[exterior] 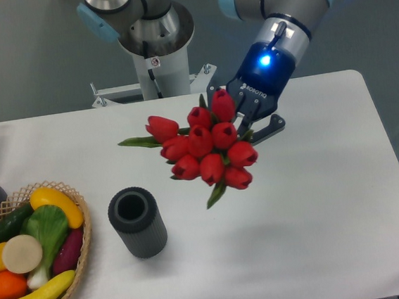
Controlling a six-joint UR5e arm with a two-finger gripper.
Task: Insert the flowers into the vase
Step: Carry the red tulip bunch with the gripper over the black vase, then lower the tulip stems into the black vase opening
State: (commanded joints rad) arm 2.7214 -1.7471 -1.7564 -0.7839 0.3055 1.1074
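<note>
I have the flowers (pixel 205 152) clamped in the hand (pixel 248 121), gripped somewhere behind the buds where the stems are hidden from me, and the bunch hangs in the air above the tabletop (pixel 318 202). The vase (pixel 137 221) stands upright on the tabletop, below and to the left of the bunch, well apart from it, mouth open toward the camera.

My worry is the fit — the head of red buds looks wider than the vase mouth, and I cannot see which way the stems point from here. If I bring the bunch down bud-first or tilted, it would likely catch on the rim and tip the vase, which looks light and free-standing. A loose leaf sticking out to the left could also snag the rim. The wicker basket (pixel 83 263) of toy fruit sits just beside the vase on its left, so an overshoot might knock into it.

As for writing — the hand's dark body carries white lettering that I read as ROBOTIQ, under a blue light. A small sticker on the arm's base (pixel 154 62) is too small to read.
</note>
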